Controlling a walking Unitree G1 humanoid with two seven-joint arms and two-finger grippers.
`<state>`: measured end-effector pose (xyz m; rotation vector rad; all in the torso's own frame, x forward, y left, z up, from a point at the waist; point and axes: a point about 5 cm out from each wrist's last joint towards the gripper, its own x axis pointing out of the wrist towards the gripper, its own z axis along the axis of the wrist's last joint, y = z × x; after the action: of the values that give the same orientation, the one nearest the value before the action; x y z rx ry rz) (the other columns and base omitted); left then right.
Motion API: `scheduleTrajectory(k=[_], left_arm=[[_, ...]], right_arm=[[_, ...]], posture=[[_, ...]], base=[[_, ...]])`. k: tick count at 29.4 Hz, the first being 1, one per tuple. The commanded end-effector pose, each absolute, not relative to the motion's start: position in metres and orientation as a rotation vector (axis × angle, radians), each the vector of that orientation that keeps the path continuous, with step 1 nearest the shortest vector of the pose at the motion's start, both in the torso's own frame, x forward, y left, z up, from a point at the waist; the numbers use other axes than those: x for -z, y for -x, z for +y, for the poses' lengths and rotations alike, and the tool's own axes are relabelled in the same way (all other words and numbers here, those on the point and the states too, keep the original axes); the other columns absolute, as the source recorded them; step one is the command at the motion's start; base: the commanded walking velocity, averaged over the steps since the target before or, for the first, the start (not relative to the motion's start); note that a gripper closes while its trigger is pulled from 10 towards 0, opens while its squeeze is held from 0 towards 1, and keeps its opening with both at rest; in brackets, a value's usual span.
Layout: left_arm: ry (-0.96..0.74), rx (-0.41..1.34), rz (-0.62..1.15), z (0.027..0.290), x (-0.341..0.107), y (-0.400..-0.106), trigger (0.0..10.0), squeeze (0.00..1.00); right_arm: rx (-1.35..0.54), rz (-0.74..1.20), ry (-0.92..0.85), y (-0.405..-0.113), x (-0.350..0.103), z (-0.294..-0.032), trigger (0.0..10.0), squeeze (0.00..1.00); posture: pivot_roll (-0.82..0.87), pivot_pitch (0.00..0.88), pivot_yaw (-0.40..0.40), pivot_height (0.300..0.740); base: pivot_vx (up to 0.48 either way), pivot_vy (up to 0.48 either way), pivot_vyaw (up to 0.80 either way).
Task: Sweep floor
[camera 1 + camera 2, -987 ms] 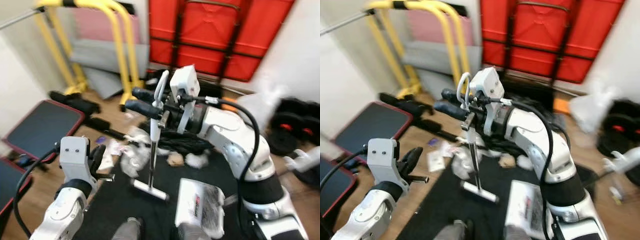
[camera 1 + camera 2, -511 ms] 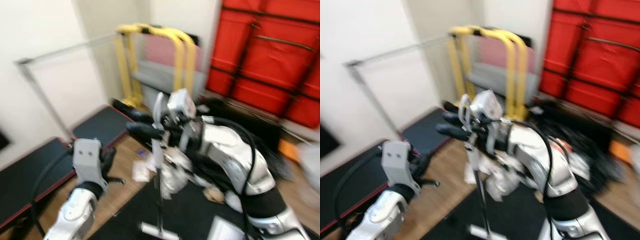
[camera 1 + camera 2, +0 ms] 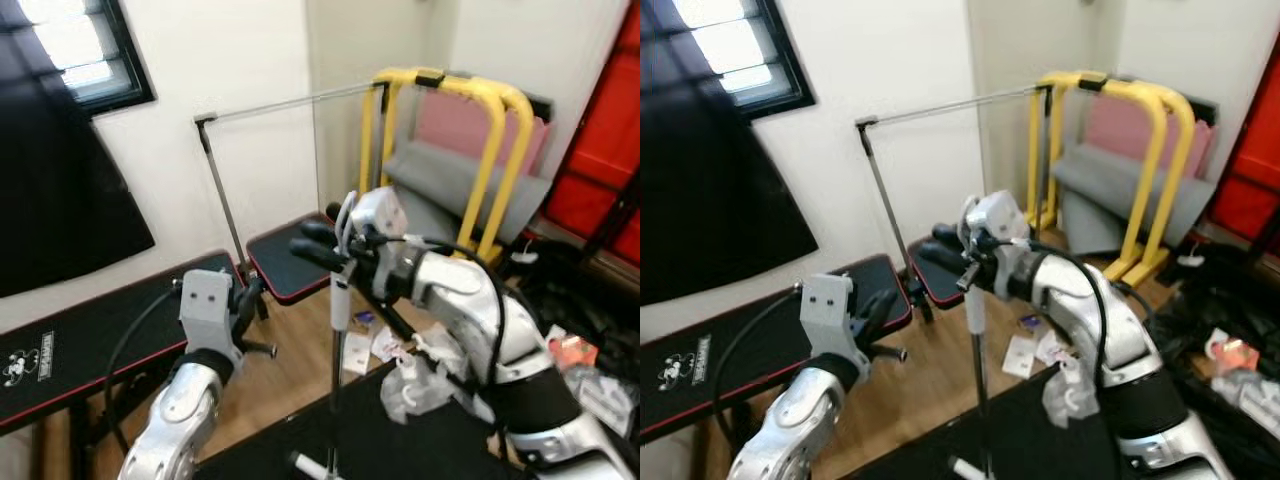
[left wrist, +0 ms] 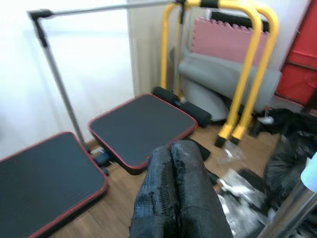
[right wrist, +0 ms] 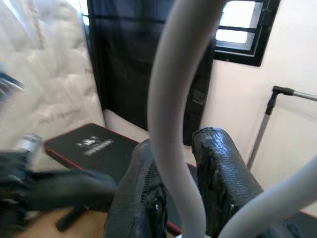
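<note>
Broom (image 3: pixel 336 330): slim, upright metal pole.

Broom handle (image 3: pixel 333 400) smooth bare metal, white glossy plastic loop on top inside right hand (image 5: pixel 181 198). Hand fingers (image 5: pixel 225 173) rough matt black rubber. Left hand (image 4: pixel 173 198) same texture. Floor (image 3: pixel 280 385) matt wood planks. Bench pads (image 4: pixel 141 126) matt black vinyl, red trim.

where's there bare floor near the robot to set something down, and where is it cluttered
Bare wood floor lies between the red-edged bench pads and the black mat. Scraps of paper and plastic crowd the mat's edge, right of the broom handle gripped by the right gripper. Black bags crowd the floor further right.
</note>
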<state>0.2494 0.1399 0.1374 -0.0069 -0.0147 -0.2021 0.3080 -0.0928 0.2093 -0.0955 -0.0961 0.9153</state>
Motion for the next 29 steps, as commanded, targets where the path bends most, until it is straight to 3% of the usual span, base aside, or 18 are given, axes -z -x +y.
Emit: scheduleTrajectory(k=[1, 6, 12, 17, 29], left_arm=[[-0.018, 0.168, -0.001, 0.146, -0.132, -0.249, 10.0, 0.0], [-0.013, 0.163, -0.007, 0.146, -0.132, -0.249, 10.0, 0.0], [-0.006, 0.161, -0.012, 0.147, -0.131, -0.251, 10.0, 0.0], [0.001, 0.168, -0.014, 0.146, -0.13, -0.252, 10.0, 0.0], [0.011, 0.178, -0.018, 0.144, -0.131, -0.253, 10.0, 0.0]], right_arm=[[-0.867, -0.118, 0.102, -0.311, -0.209, -0.092, 10.0, 0.0], [-0.818, -0.127, 0.127, -0.315, -0.208, -0.094, 10.0, 0.0], [-0.77, -0.144, 0.151, -0.319, -0.209, -0.095, 10.0, 0.0], [-0.793, -0.126, 0.153, -0.32, -0.207, -0.095, 10.0, 0.0], [-0.699, -0.142, 0.174, -0.328, -0.209, -0.094, 10.0, 0.0]], posture=[[-0.12, 0.0, -0.041, 0.74], [-0.11, 0.0, -0.035, 0.74], [-0.11, 0.0, -0.029, 0.74], [-0.11, 0.0, -0.029, 0.74], [-0.11, 0.0, -0.035, 0.74]], base=[[0.0, 0.0, 0.8], [0.0, 0.0, 0.64], [0.304, 0.0, 0.0], [0.357, 0.0, 0.59], [0.363, 0.0, 0.0]])
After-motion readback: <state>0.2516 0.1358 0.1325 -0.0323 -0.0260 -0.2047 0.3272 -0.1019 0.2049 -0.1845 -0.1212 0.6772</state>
